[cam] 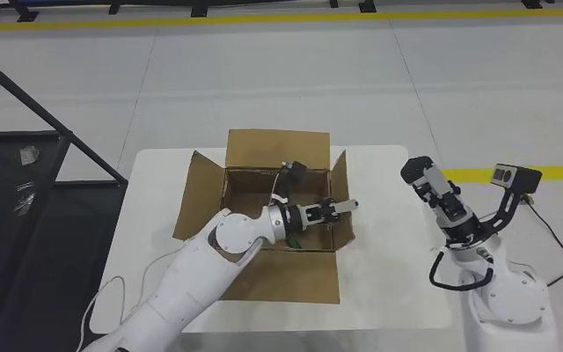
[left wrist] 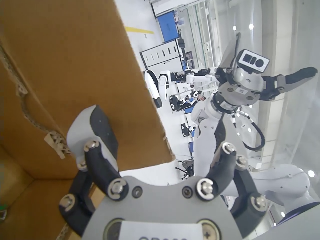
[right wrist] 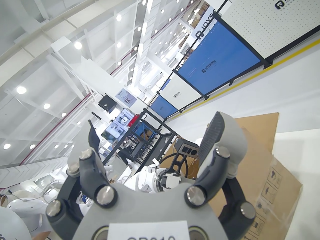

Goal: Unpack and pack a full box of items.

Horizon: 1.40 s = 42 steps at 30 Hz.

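- Now the left claw (cam: 341, 209) is spread wide, with one finger (left wrist: 100, 126) just beside the inner face of the right flap (cam: 339, 172) of the box (cam: 277, 146).
- The box sits open in the middle of the surface (cam: 387, 282); something small and green (cam: 295, 239) lies inside.
- I think it should push the right flap outward, folding it down open.
- The right claw (right wrist: 154, 131), spread too, hangs well apart.

**Table** (cam: 387, 264): white, below the jaws of the left gripper (cam: 350, 206).
**Black frame** (cam: 88, 182): off the table, well apart from those jaws.
**Yellow floor line** (cam: 264, 18): far beyond them.
**Blue and white panels** (right wrist: 220, 68) and **ceiling lights** (right wrist: 77, 45): far beyond the jaws of the right gripper (right wrist: 155, 126).
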### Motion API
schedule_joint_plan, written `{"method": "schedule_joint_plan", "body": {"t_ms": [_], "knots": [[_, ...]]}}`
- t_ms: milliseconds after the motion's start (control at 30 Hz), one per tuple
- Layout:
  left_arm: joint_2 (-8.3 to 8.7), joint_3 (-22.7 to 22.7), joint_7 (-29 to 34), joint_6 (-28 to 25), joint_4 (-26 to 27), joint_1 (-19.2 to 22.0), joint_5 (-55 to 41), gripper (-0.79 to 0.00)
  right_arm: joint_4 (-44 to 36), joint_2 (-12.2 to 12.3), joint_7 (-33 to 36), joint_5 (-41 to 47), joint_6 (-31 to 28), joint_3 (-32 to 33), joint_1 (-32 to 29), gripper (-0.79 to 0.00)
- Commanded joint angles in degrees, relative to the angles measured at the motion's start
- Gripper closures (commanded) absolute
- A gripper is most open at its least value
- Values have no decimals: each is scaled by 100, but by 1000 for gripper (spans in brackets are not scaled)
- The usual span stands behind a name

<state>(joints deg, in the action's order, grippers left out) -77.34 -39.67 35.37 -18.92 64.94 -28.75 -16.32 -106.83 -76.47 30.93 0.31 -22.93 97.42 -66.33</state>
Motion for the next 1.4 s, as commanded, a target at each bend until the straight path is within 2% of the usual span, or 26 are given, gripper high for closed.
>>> {"method": "schedule_joint_plan", "body": {"t_ms": [0, 500, 700, 900, 1067, 1233, 1367], "knots": [[-161, 232, -113, 3, -283, 142, -25, -785, -35, 19, -44, 9, 5, 90, -97, -785], [-1190, 1218, -740, 559, -1958, 909, 378, -785, -68, 140, -144, 269, -120, 499, -556, -785], [-1473, 1307, -748, 498, -2482, 1064, 497, -785, -66, 181, -114, 307, -103, 484, -584, -785], [-1551, 1137, -684, 243, -2839, 1120, 507, -785, 109, 214, -56, 372, -111, 308, -403, -785], [-1530, 922, -604, 45, -2862, 1135, 510, -785, 192, 237, -48, 336, -100, 129, -227, -785], [-1387, 540, -450, -178, -2642, 1081, 416, -785, 220, 260, -62, 279, -73, -9, -105, -785], [-1156, 53, -152, -323, -2158, 924, 262, -785, 283, 273, -88, 273, -40, -140, 17, -785]]}}
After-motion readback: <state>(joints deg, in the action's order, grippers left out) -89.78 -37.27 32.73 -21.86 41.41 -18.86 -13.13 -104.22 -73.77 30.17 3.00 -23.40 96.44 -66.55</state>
